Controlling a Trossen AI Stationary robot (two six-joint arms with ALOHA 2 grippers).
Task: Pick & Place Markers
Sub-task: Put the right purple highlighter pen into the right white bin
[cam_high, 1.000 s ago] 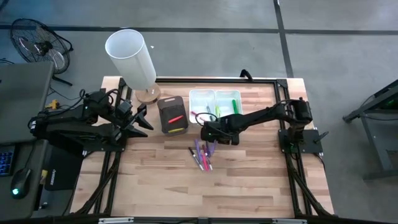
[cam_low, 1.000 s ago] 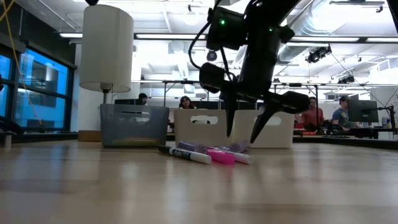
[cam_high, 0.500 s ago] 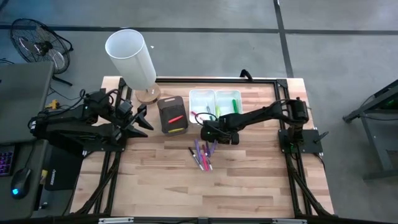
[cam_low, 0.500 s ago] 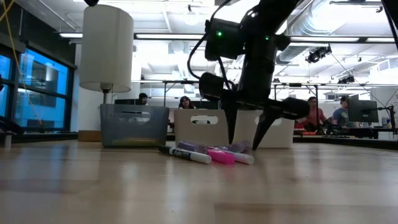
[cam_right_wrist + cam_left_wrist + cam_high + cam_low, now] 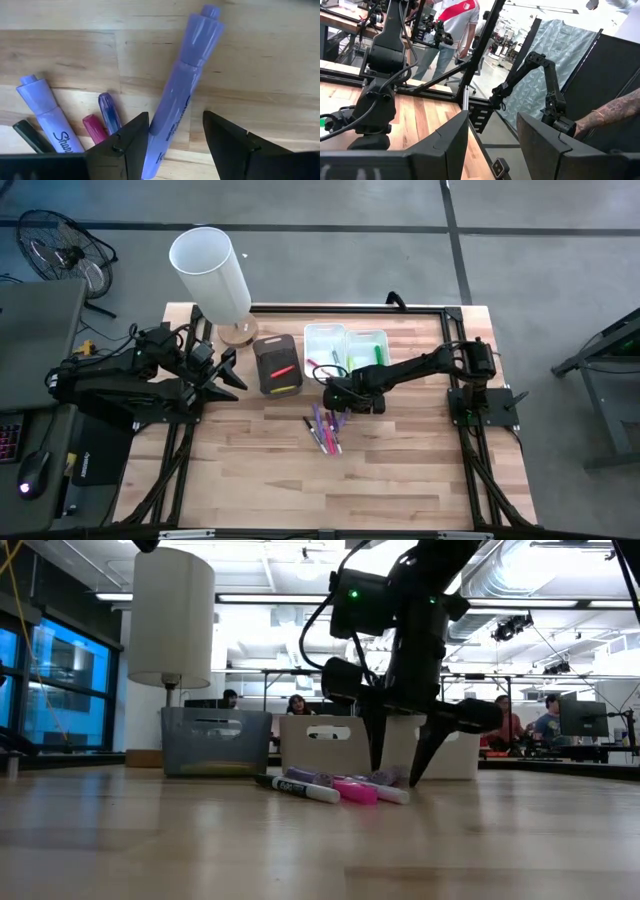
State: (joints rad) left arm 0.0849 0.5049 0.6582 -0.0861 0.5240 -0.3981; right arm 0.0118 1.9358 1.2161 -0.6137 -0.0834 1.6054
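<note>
Several markers (image 5: 325,427) lie in a loose bunch on the wooden table, purple, pink and one with a dark end (image 5: 300,787). My right gripper (image 5: 337,402) points down over the bunch's far end, open. Its fingertips (image 5: 415,772) are low over the table. In the right wrist view its two fingers stand on either side of a purple marker (image 5: 186,82), which lies flat on the wood. Beside that one lie another purple marker (image 5: 47,117), a pink one (image 5: 95,128) and a violet one (image 5: 109,112). My left gripper (image 5: 226,372) waits open, raised at the table's left.
Beyond the bunch stand a dark bin (image 5: 275,364) holding a red and a yellow marker and two white bins (image 5: 346,345) holding green ones. A lamp with a white shade (image 5: 210,270) stands at the far left. People show in the room behind.
My right gripper has sunk a little toward the markers, its open fingertips now closer to the table. The markers lie as before.
</note>
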